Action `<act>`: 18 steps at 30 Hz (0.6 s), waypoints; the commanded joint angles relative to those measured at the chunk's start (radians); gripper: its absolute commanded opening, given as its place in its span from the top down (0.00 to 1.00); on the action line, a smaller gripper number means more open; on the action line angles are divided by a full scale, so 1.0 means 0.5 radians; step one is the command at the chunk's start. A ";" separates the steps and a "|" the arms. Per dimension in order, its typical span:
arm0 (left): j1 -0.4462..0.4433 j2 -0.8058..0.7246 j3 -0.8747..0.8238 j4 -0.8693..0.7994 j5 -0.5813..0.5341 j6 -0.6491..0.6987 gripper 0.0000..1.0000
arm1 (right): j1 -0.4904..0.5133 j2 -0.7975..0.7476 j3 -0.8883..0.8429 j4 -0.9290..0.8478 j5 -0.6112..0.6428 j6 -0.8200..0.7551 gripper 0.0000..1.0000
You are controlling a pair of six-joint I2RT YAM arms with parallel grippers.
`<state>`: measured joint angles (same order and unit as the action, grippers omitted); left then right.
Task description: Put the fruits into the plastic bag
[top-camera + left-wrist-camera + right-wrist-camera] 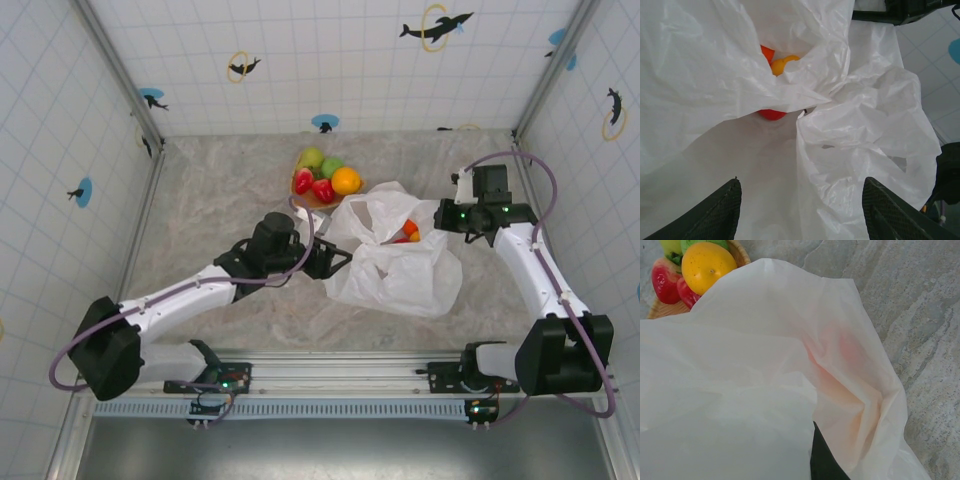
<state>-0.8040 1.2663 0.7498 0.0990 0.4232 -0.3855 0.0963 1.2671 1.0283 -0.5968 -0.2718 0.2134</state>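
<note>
Left gripper [801, 200] gapes wide, plastic bag [865, 125] film loose between its fingers [722, 210]; right gripper [437, 216] sits buried in film, fingers shut.

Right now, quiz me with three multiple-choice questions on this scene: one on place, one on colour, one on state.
1. Where are the fruits outside the bag? A on the plate beyond it; B in a box; C in a drawer.
2. What colours show inside the bag's mouth? A blue and purple; B red and orange; C black.
3. How is the left gripper? A shut on a fruit; B open, film between its fingers; C shut on a spoon.
Answers: 1 A, they sit heaped on the plate. 2 B, a red piece and an orange piece show there. 3 B, its fingers stand wide apart.
</note>
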 commanded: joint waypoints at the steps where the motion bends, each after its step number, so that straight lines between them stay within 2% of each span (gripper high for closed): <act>1: -0.033 0.146 0.085 0.054 0.119 -0.004 0.35 | 0.001 -0.049 -0.026 0.043 -0.032 0.015 0.97; 6: -0.062 0.385 0.202 0.117 0.159 -0.005 0.35 | 0.009 -0.049 -0.029 0.060 -0.039 0.030 0.97; 7: -0.083 0.418 0.228 0.149 0.191 -0.008 0.39 | 0.013 -0.051 -0.037 0.072 -0.042 0.041 0.97; 14: -0.299 0.513 0.367 0.444 0.440 0.111 0.82 | 0.021 -0.077 -0.171 0.233 -0.097 0.196 0.97; 16: -0.366 0.563 0.436 0.403 0.491 0.211 0.89 | 0.025 -0.087 -0.207 0.295 -0.110 0.271 0.97; 18: -0.443 0.600 0.563 0.298 0.530 0.418 0.91 | 0.025 -0.100 -0.244 0.355 -0.098 0.345 0.97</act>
<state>-0.9867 1.5391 0.9615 0.2455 0.6159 -0.3111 0.1040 1.2476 0.9329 -0.4984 -0.3069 0.3153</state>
